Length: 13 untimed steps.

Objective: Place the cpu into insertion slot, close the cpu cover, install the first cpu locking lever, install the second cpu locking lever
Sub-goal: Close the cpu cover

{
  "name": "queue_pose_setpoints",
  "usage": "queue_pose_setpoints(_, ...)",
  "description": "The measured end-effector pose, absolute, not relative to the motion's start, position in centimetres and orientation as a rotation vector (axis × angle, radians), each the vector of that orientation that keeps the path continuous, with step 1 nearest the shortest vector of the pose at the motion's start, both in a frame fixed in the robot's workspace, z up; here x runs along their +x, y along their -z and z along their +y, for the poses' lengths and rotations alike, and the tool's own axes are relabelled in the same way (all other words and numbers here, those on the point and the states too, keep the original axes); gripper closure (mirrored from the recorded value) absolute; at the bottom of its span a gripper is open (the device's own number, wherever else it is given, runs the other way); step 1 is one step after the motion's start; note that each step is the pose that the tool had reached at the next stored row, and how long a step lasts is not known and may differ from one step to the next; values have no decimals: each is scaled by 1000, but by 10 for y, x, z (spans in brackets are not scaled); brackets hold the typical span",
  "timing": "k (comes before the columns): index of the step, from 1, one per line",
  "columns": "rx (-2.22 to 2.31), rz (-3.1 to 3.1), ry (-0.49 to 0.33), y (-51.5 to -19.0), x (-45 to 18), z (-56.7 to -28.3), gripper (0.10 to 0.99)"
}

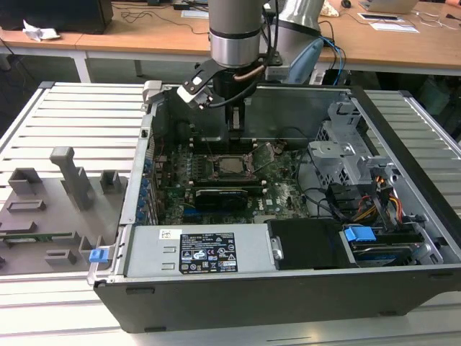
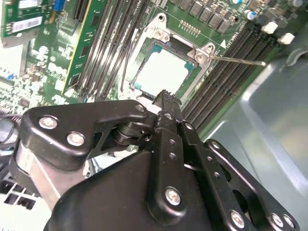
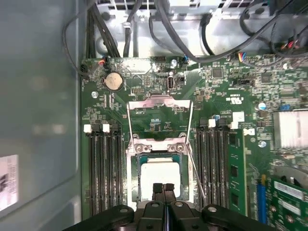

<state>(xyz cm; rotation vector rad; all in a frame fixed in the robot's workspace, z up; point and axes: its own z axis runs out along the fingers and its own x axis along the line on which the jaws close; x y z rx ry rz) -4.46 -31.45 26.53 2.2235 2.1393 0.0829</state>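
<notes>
- An open dark metal computer case [image 1: 403, 180] lies on a desk [image 1: 72, 108] of pale ribbed metal slats. A glossy green motherboard [image 1: 288, 191] lines its floor.
- The arm's black, bolted pincer [image 3: 163, 188] reaches into the case. Its two narrow tips are clenched together with nothing between them, at the edge of the cpu. Whether they touch it cannot be told.
- The cpu [image 3: 159, 177], a flat square with a smooth pale silver face, sits seated in the insertion slot [image 3: 136, 159]. The slot is a square socket with a shiny metal rim and screw heads at its corners.
- The cpu cover [image 3: 160, 98], a thin silvery frame with a square window, is swung open away from the socket. Green board shows through the window.
- A thin wire locking lever [image 3: 197, 175] stands unlatched beside the socket.
- Long black memory slots [image 3: 103, 173] run along both sides of the socket.
- A round silver coin battery [image 3: 113, 82] sits near the open cover.
- In the exterior view, a black-and-white sticker [image 1: 207, 252] with dense small print and symbols lies on a grey metal box.
</notes>
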Motion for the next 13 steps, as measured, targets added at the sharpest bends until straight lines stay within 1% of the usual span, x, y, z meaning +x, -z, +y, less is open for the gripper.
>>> queue_pose_setpoints(3,2224,2140,-83,-281,-45,-314,980)
queue_pose_setpoints(8,2223,2139,-81,-280,-41,-314,980)
queue_pose_setpoints(11,2235,2151,-54,-278,-14,-314,980)
queue_pose_setpoints(13,2234,2155,-52,-277,-6,-314,980)
